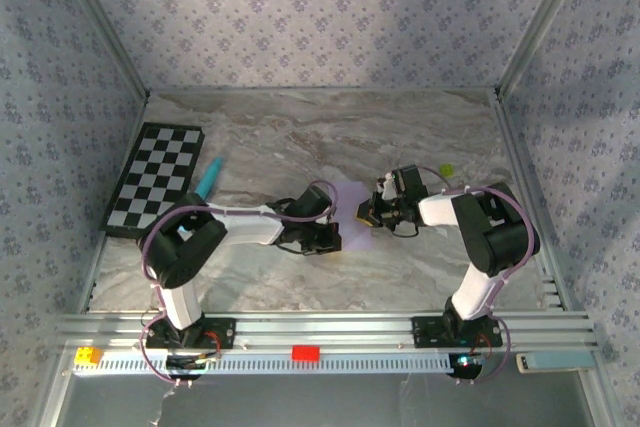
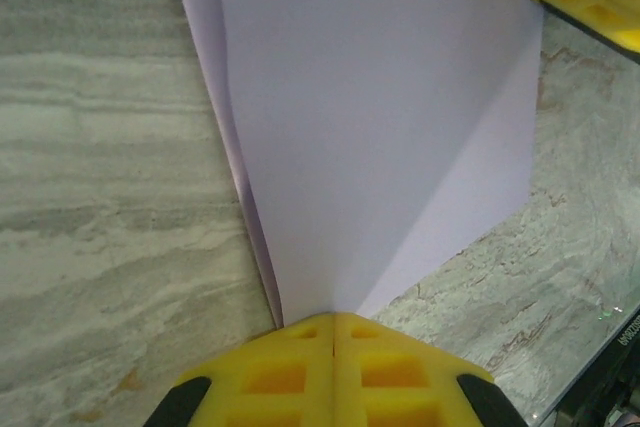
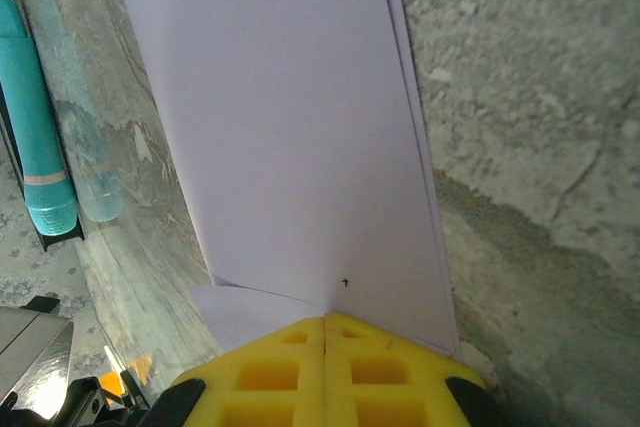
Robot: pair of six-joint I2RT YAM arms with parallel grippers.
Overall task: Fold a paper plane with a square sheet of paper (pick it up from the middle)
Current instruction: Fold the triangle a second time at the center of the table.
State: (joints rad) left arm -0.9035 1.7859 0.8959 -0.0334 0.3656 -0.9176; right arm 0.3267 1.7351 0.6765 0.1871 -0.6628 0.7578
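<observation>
Left gripper (image 2: pixel 335 322): fingers were pressed together, pinching an edge of the square sheet of paper (image 2: pixel 380 127), which fanned out directly ahead of the tips.
Right gripper (image 3: pixel 325 322): also pressed together, pinching the sheet's opposite side, with the paper running straight ahead of it.
Paper: it lay between the two grippers, low over the counter (image 1: pixel 300 137), already layered, with a diagonal fold line.
Risk, tearing: both grips were on thin paper from opposite sides, so any pull apart would probably rip it or drag it out of one pinch.
Risk, skewed crease: if one gripper slid or rose unevenly, the layers would likely shift and the fold would land off line.
Risk, buckling: pushing the grippers toward each other could probably bow the sheet and leave a stray crease.
Left wrist view: it gave the diagonal fold and the other gripper's yellow finger at the far right corner.
Right wrist view: it gave stacked edges along the right side, a small flap beside the tips, and a teal pen (image 3: pixel 35 117) off to the left.
Top view: it gave both arms meeting over the sheet, with the checkerboard (image 1: pixel 155 177) well apart beyond the left gripper.
</observation>
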